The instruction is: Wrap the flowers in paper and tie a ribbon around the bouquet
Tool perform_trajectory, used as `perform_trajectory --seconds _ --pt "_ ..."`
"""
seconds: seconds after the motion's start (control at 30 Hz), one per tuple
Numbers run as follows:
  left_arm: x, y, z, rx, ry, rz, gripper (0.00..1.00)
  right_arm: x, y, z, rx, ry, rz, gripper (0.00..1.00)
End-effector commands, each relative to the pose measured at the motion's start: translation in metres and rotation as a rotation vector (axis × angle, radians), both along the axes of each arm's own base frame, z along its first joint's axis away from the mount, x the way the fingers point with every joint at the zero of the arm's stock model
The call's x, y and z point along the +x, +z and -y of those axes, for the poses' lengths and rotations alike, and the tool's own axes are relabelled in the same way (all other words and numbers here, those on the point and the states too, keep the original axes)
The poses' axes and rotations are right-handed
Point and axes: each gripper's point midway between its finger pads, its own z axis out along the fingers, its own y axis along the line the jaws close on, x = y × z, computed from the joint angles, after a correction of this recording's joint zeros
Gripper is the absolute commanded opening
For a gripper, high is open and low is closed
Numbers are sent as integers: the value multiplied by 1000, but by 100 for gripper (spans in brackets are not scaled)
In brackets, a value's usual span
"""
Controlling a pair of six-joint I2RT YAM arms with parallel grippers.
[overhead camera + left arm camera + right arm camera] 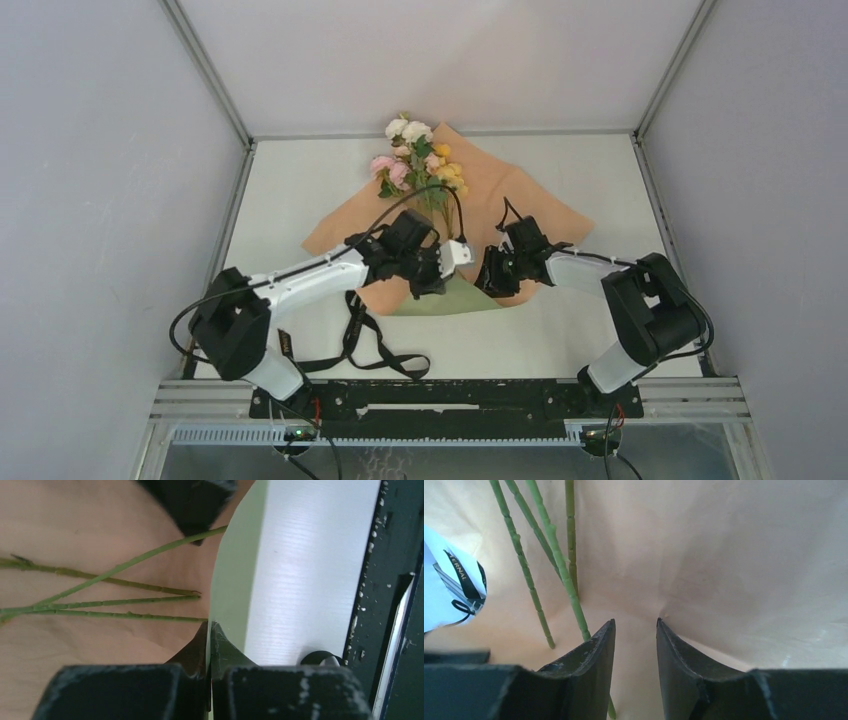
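LEFT ARM TAKES THE FIRST FOLD: The left gripper [210, 628], its jaws pinched tight on the near edge of the paper [525, 205], holds that edge turned up so the olive underside [455, 298] shows. The right gripper [636, 626] hovers over the peach face with its jaws partway apart and nothing visibly caught between them. The flowers [415, 160] lie on the sheet beyond both sets of jaws, blooms at the far end. Their stems [115, 600] run toward the left jaws and stop just short of them, and they pass just left of the right jaws, one close beside a finger. The step in hand looks like the opening fold of the wrap, with the tying not yet begun. Doing it well probably means carrying the pinched edge up and over the stem ends in a slow arc, without dragging the sheet, so the bunch keeps its place in the middle. The right jaws would best close on paper alone, clear of the stem beside them, to steady the sheet as the flap crosses. A sideways tug on so tight a pinch could crease or tear thin paper.
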Motion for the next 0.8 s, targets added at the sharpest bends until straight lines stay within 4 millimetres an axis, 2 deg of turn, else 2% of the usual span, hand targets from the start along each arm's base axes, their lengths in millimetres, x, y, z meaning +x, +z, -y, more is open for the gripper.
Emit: perform_trajectory --seconds 0.0,0.1,0.2,0.3,0.4,0.47,0.5,0.77 --pt "34 24 11 -145 51 -113 0 23 37 4 58 35 150 45" --pt "55 11 6 -129 108 -163 0 30 51 21 60 43 208 49" --pt "69 -1 1 -113 165 -217 0 31 67 30 96 78 264 53" --pt "80 -8 -4 -122 217 -267 0 28 79 27 146 142 315 59" --pt "94 -13 -9 -129 268 -296 0 27 89 11 252 204 370 67" --pt "98 -16 -12 -128 284 -303 0 29 84 4 267 222 372 76" --pt "99 -18 -13 -125 288 -303 0 31 77 3 261 221 362 78" --pt "103 -32 -15 -94 307 -310 0 53 37 -5 197 241 315 84"
